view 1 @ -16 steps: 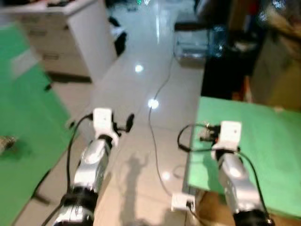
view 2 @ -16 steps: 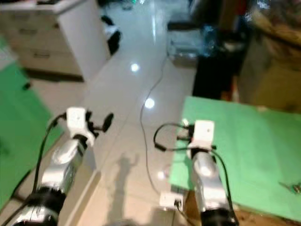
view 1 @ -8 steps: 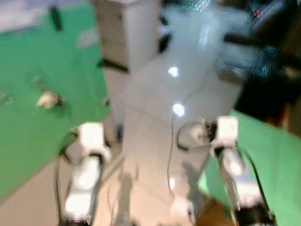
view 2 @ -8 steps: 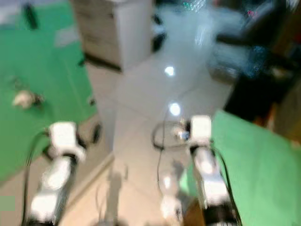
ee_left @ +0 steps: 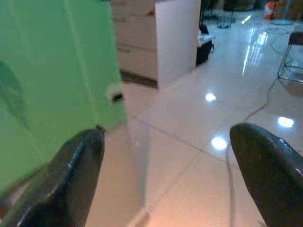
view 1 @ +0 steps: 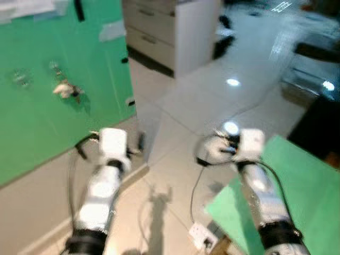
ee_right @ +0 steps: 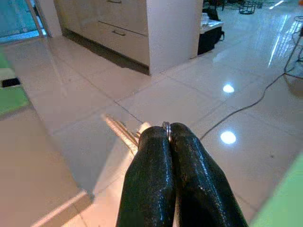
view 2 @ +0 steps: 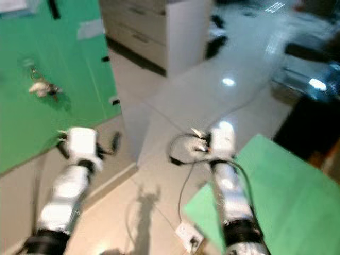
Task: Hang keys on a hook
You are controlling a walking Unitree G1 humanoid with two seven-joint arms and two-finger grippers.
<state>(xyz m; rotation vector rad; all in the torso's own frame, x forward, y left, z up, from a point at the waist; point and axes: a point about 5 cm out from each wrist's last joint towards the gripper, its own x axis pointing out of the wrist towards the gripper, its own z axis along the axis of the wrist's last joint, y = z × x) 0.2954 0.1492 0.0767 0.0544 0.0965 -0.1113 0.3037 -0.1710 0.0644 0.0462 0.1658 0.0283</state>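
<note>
My right gripper [ee_right: 168, 128] is shut on a metal key ring, and the keys [ee_right: 124, 132] stick out beside its fingertips. In the eye views that arm is held out over the tiled floor, the keys [view 2: 197, 133] showing as a small blur at its tip. A green wall board [view 1: 32, 122] stands at the left. On it a metal hook [view 1: 54, 68] carries a small pale object [view 1: 65, 89], too blurred to name. My left gripper [ee_left: 165, 156] is open and empty, close to the board's lower edge.
A white drawer cabinet [view 1: 175, 26] stands beyond the board. A green-covered table [view 1: 303, 186] lies at the right, close by my right arm. A cable and a white power strip [view 1: 201, 234] lie on the glossy floor between my arms. Dark furniture [view 1: 319, 122] is far right.
The camera has swung left, so the green board with its hook now stands near on the left. Both arms have moved, the right one also rising.
</note>
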